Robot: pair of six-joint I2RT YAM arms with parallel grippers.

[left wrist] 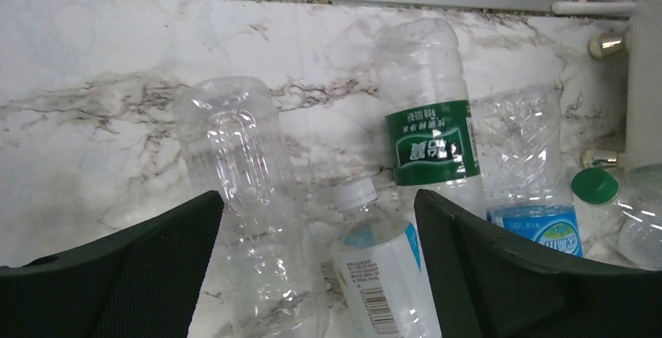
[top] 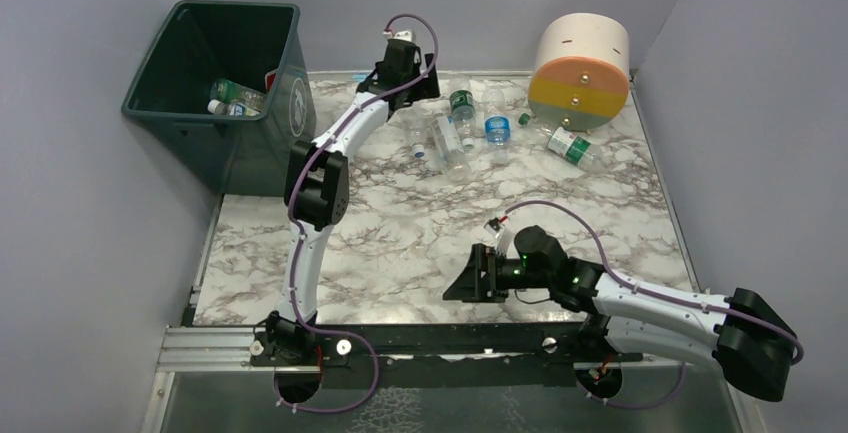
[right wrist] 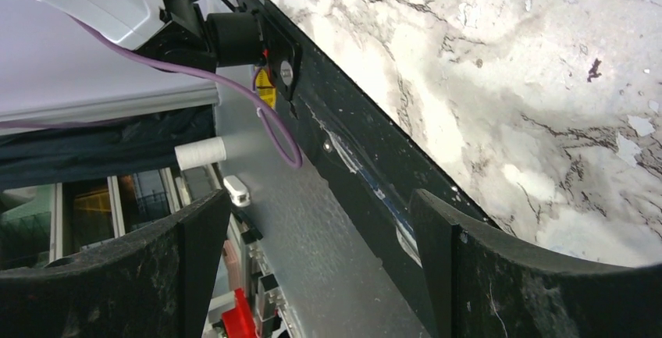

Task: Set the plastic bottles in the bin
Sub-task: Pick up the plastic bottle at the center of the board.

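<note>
Several plastic bottles (left wrist: 433,143) just ahead of the left tool (left wrist: 316,197) (spread wide)

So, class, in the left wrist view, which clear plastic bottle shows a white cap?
The small clear plastic bottle with the white barcode label, low between the left fingers. The only other one showing is a green cap.

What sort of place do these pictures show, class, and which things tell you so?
Probably a robot lab test cell, not a home or shop: a left arm and right arm bolted to a rail, a marble-patterned table boxed in by plain grey panels, and plastic bottles laid out near a bin.
</note>
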